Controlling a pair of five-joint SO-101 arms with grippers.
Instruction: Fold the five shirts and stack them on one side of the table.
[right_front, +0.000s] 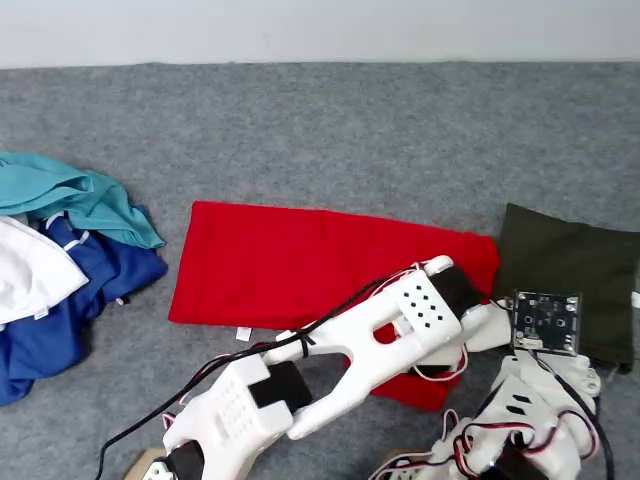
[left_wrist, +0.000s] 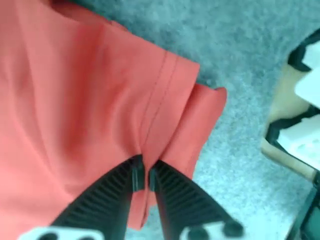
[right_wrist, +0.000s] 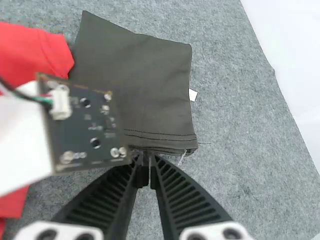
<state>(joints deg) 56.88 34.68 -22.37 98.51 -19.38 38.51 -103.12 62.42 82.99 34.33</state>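
- The red shirt (right_front: 300, 260) is laid mid-frame in the high view: soft, limp, judged best held at a hem.
- Its hem is clamped by the left gripper (left_wrist: 143, 175).
- The right gripper (right_wrist: 145, 167) is closed at the dark shirt (right_wrist: 140, 90)'s edge.

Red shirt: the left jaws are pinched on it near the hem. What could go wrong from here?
1. The left jaws hold just a bunched ridge of the red shirt; a pull might slip it free or drag extra layers.
2. The arms crowd together beside the folded dark shirt; the right jaws sit at its edge, so a swing could knock arms or nudge that fold askew.
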